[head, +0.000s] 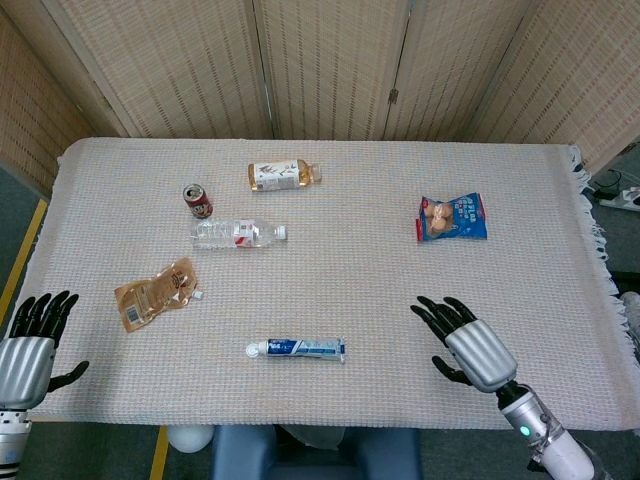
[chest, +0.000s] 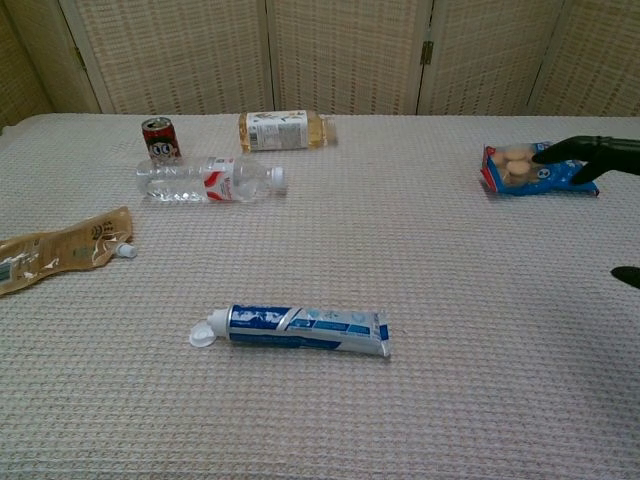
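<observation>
My right hand (head: 467, 340) hovers over the table's front right part, fingers spread, holding nothing; its dark fingertips (chest: 590, 150) show at the right edge of the chest view. The nearest thing to it is a blue toothpaste tube (head: 297, 349) (chest: 300, 329) lying to its left. My left hand (head: 28, 347) stays at the table's front left corner, open and empty, beside a brown pouch (head: 154, 294) (chest: 58, 250). A blue snack bag (head: 453, 217) (chest: 537, 168) lies farther back on the right.
A red can (head: 197, 200) (chest: 160, 139) stands at the back left. Beside it a clear water bottle (head: 238, 233) (chest: 207, 179) lies on its side. A tea bottle (head: 283, 175) (chest: 283, 130) lies farther back. A woven cloth (head: 350, 280) covers the table; folding screens stand behind.
</observation>
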